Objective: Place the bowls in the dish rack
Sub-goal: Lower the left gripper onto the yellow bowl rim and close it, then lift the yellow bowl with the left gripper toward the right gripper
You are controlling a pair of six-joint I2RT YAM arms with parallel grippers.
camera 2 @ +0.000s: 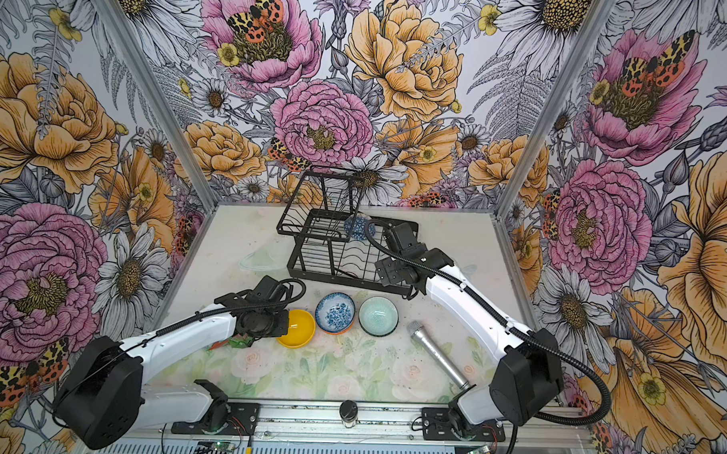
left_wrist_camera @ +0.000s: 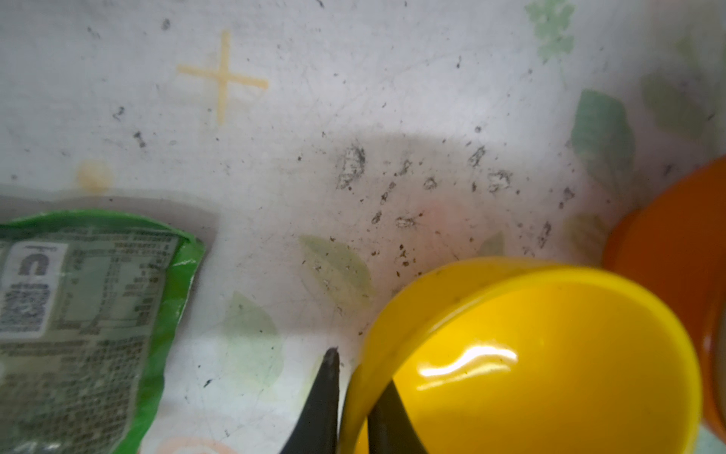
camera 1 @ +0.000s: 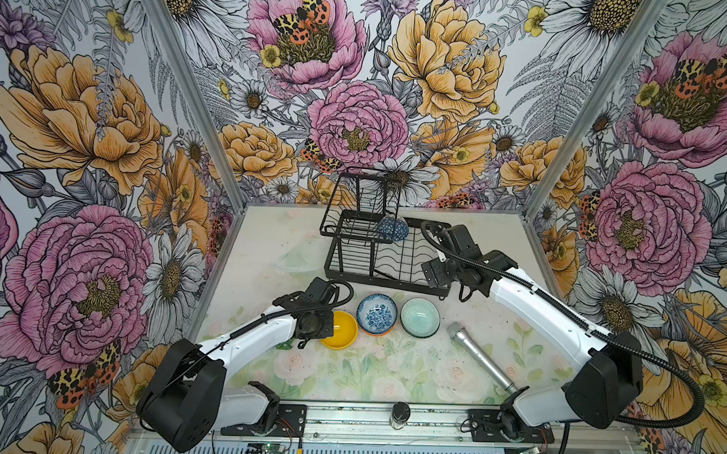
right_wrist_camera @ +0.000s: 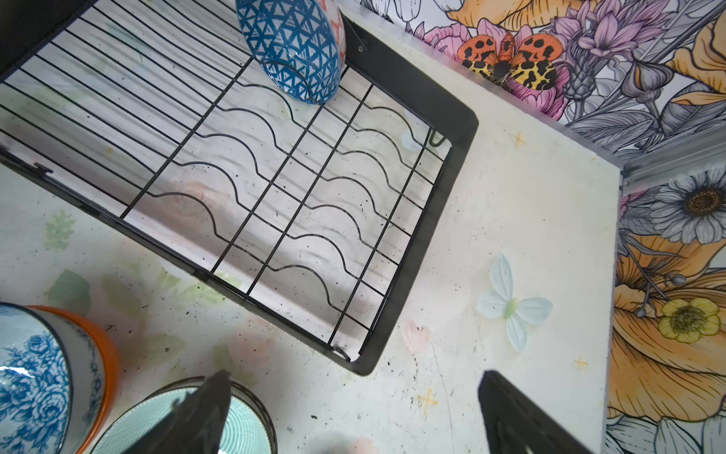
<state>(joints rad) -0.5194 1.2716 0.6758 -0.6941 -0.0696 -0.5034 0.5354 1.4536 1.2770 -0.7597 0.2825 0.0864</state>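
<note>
L gripper (left_wrist_camera: 359, 367) pinches rim of yellow bowl (left_wrist_camera: 530, 353), one finger inside, one outside; bowl sits on table (left_wrist_camera: 393, 98); dish rack (camera 1: 385, 282) lies farther back, rightward; R gripper (right_wrist_camera: 355, 373) spread, empty, nearer rack.

Bright even light; soft shadows; glare on yellow bowl (left_wrist_camera: 550, 353); left wrist view blurry.

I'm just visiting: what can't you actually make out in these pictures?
- Orange bowl: in both top views, the floral bowl nested in it hides all but its rim.
- Green packet: left wrist view, print blurred, cut off by the edge.
- Left tool: top views, hidden under its arm; wrist view shows it shut on the yellow bowl.
</note>
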